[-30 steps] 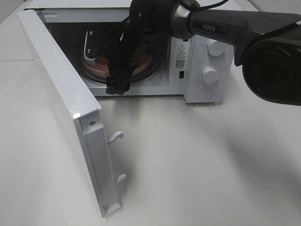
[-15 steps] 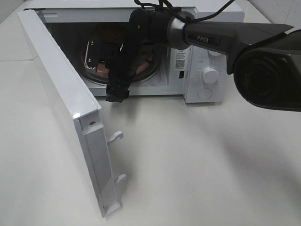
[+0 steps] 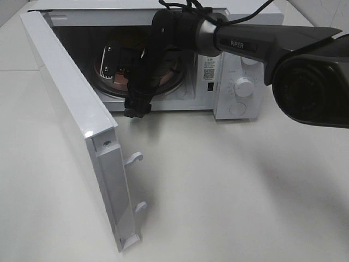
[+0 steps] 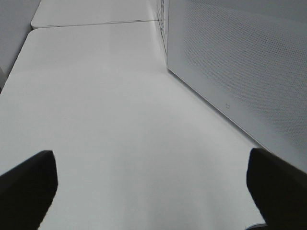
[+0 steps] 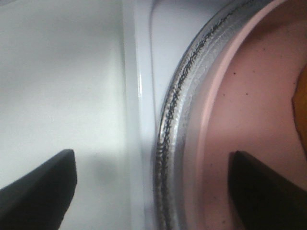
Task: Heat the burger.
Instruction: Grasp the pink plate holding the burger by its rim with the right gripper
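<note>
Pink round plate (image 5: 249,124) sits on the glass turntable (image 5: 180,120) inside the white microwave (image 3: 240,60), burger (image 5: 301,103) just a tan sliver at three o'clock; right gripper (image 5: 153,191) released, empty, at the cavity mouth. Left gripper (image 4: 153,191) spread wide, idle. Best withdraw straight, clearing the sill, before closing the white door (image 3: 76,125)

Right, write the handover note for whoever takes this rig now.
Left gripper: open, empty, over the table beside the microwave's outer side.
Right gripper: open, holding nothing, at the microwave's front opening.
Pink plate sits on the glass turntable inside the microwave; the burger is on it, mostly hidden.
Door is wide open.
Left: withdraw right arm, shut door, set dial.
</note>
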